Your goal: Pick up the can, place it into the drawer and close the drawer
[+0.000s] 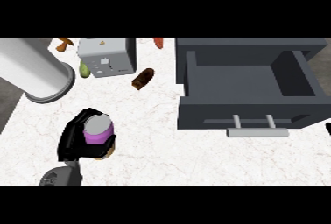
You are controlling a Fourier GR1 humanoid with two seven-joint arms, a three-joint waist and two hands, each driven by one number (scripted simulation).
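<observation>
The open drawer (249,113) lies well to the right of the can (its handle points toward us). The left hand (72,141) is curled round the purple can (98,130), which stands upright, grey top up. The right hand (328,129) only peeks in at the right edge. No writing can be read.

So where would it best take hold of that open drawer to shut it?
Probably by the grey bar handle on the front of the drawer, coming from the near side. The bar lies crosswise and stands off the front on two posts, leaving a gap behind it to hook into.
</observation>
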